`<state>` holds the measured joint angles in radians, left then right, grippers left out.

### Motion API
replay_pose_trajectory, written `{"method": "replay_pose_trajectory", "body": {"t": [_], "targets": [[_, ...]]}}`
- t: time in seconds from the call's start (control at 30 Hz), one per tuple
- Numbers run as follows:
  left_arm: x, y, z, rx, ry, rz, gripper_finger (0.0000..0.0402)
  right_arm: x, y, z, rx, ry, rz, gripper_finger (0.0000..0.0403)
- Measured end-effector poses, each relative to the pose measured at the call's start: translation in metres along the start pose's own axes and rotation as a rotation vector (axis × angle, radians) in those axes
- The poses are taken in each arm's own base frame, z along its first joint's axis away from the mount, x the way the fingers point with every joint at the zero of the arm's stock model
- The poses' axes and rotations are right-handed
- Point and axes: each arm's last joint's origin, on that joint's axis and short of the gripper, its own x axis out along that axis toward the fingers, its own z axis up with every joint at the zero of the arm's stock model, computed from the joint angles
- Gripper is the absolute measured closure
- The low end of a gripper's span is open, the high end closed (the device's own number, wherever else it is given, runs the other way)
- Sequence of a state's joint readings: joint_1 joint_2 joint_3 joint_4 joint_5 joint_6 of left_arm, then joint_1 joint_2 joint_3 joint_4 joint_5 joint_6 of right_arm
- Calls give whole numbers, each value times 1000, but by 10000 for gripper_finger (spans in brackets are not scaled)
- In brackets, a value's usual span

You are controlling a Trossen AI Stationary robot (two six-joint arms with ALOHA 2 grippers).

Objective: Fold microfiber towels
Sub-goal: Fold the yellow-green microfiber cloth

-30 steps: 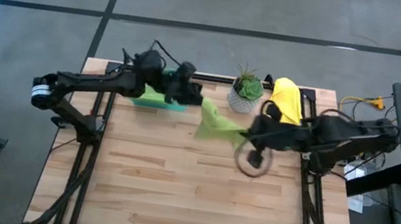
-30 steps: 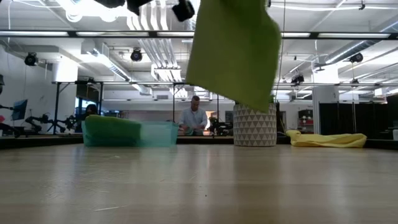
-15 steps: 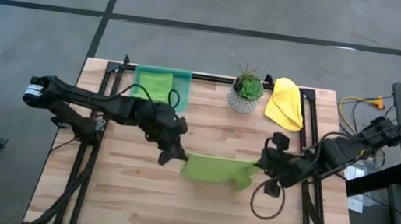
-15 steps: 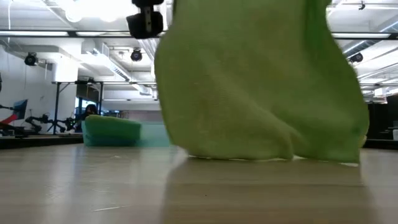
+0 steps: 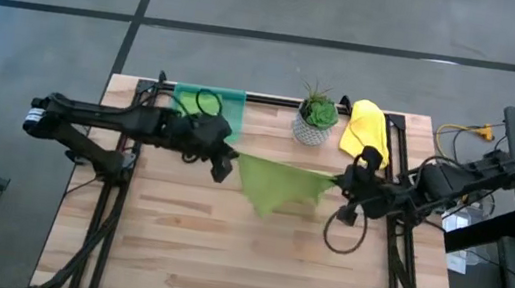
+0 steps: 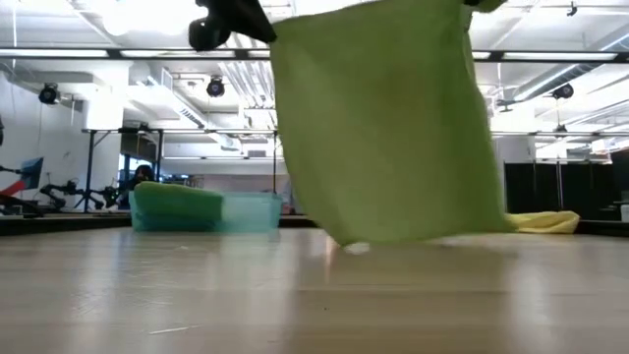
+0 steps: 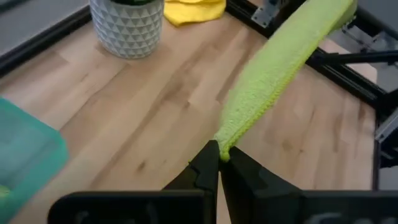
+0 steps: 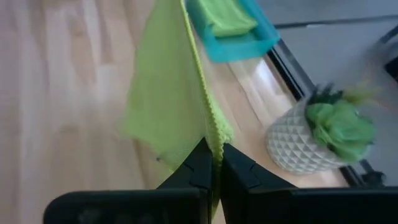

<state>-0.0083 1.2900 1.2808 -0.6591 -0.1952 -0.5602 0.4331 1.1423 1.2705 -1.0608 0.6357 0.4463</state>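
Note:
A lime green microfiber towel (image 5: 274, 185) hangs spread between my two grippers over the middle of the table. My left gripper (image 5: 225, 166) is shut on its left top corner and my right gripper (image 5: 341, 183) on its right top corner. In the low view the towel (image 6: 383, 128) hangs as a broad sheet, with its lower edge (image 6: 393, 240) close to the tabletop. Whether that edge touches the table I cannot tell. A yellow towel (image 5: 366, 129) lies crumpled at the far right. Another green towel (image 5: 200, 108) lies in the teal tray (image 5: 232, 108). My left gripper pinches the towel's top corner (image 7: 225, 147) between its two fingertips (image 7: 208, 163), slanting down from the table's left. The top edge runs taut from there toward the other arm. My right gripper pinches the opposite top corner (image 8: 214, 138) between its fingertips (image 8: 200, 163), slanting down from the table's right. The cloth hangs below the edge.
A small potted plant (image 5: 317, 117) in a white patterned pot stands at the far edge between the tray and the yellow towel. The black table frame (image 5: 399, 144) runs along the right side. Bare wood (image 5: 251, 264) lies on the near half.
The towel hung bunched a second ago and is now spread flat between the grippers. My left gripper came from the tray toward the near edge, then drew back toward the far edge. Half a second ago the towel's lower edge lay on the table; now it hangs higher.

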Motion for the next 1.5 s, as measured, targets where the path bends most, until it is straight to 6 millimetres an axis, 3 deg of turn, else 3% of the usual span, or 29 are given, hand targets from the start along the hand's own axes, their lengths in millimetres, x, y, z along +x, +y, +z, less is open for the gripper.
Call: {"method": "replay_pose_trajectory", "body": {"t": [0.17,0.37,0.5,0.6,0.77,1.0,1.13,1.23,1.37,1.5], "targets": [[7,-25,-28,47,64,-26,402,10,31,-17,-2,3,64,394],[44,-66,-84,44,253,-42,401,36,76,-68,35,77,178,394],[57,-96,-105,22,326,-216,401,35,95,-86,83,110,304,394],[61,-111,-111,26,359,-358,401,28,102,-88,65,103,388,394],[58,-97,-100,42,326,-244,401,25,88,-81,-8,59,272,394],[30,-35,-44,174,243,-37,401,29,39,-47,-96,-2,60,394],[-1,7,-6,193,132,55,401,28,5,-25,-126,-57,-51,394],[-32,26,15,180,25,137,401,16,-15,-5,-118,-125,-132,394],[-57,28,18,208,-28,176,401,8,-18,2,-128,-147,-108,394],[-39,12,-8,235,104,144,401,29,5,-22,-107,-80,-27,394]]}}
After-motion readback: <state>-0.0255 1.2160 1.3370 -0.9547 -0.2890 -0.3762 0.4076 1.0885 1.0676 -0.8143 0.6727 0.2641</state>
